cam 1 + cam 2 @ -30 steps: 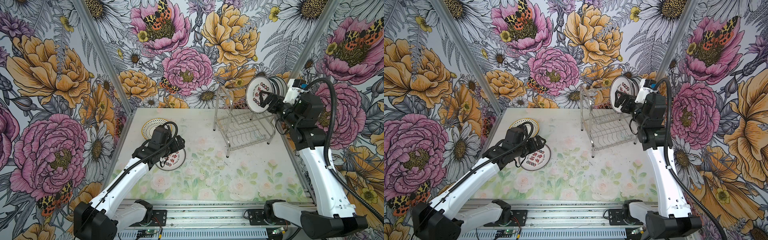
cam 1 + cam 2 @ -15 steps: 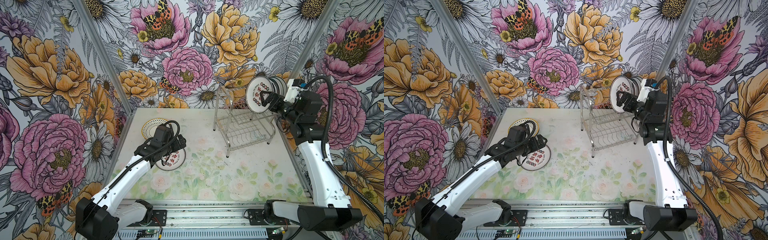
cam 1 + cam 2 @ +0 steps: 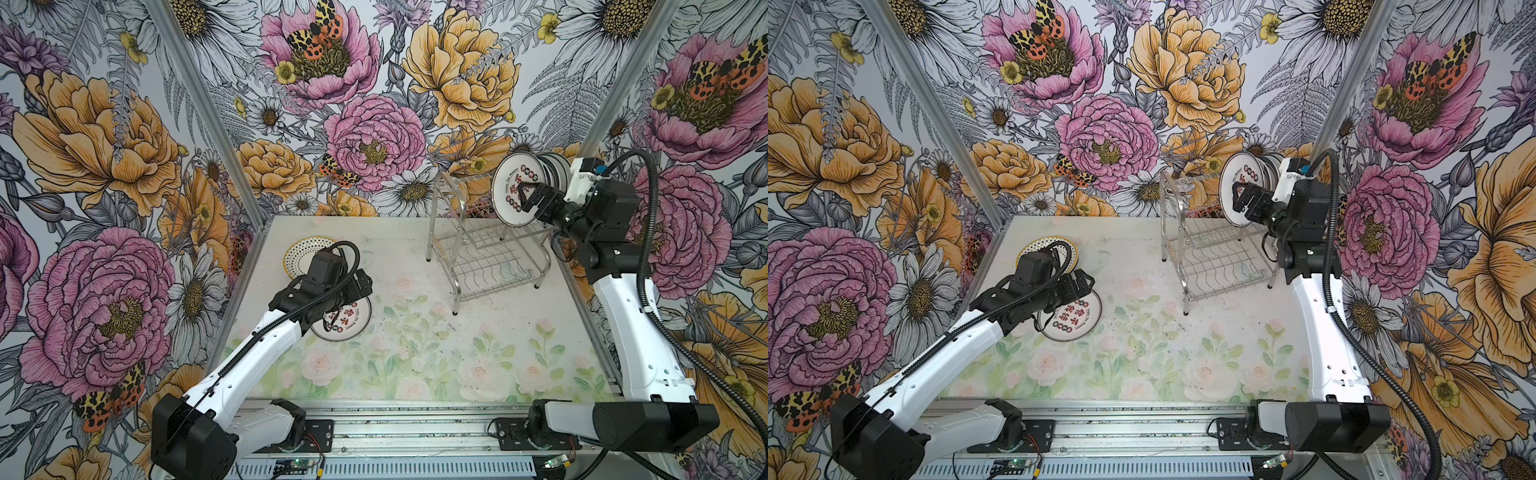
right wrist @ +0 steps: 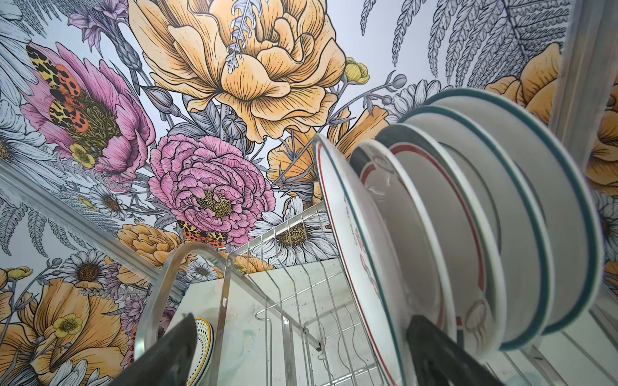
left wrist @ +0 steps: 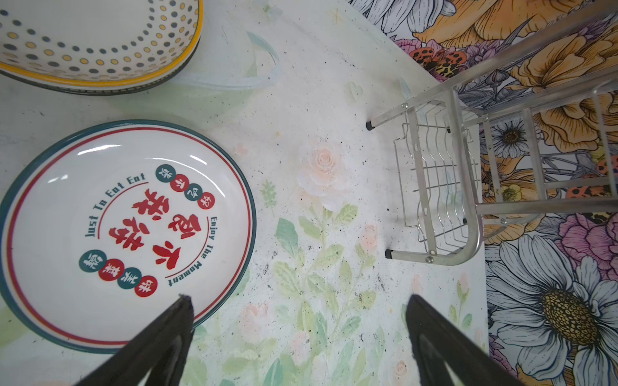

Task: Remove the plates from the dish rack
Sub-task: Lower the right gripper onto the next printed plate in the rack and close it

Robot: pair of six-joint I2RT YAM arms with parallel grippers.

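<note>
Two unloaded lots lie flat on the bench (image 3: 415,353) at far left: a dotted plate (image 3: 299,255) with a yellow rim, resting on another plate's dark rim, and nearer, just beside it, a red-character plate (image 3: 349,326). The left hand (image 5: 301,317) hovers over the near edge of that plate, jaws wide and empty. One finger (image 5: 174,331) overlaps the rim in the left wrist view. Whether it touches cannot be told.

To the right stands the dish rack (image 3: 490,266), its lower tier bare. The remaining plates (image 3: 555,166) stand on edge, packed close at the far right end of the upper tier. The right hand (image 3: 521,197) is at the face of the front plate (image 3: 509,178), jaws wide and gripping nothing. In the right wrist view the rim of that front plate (image 4: 354,234) appears to pass between the fingers.

Hazards, as judged:
- The inner finger sits close to the second plate (image 4: 401,217), so closing may pinch two plates or drag the neighbour out.
- Glazed ceramic held by the rim may slip.
- The load sits high at one end, so a sideways pull may tip or shift the light rack.
</note>
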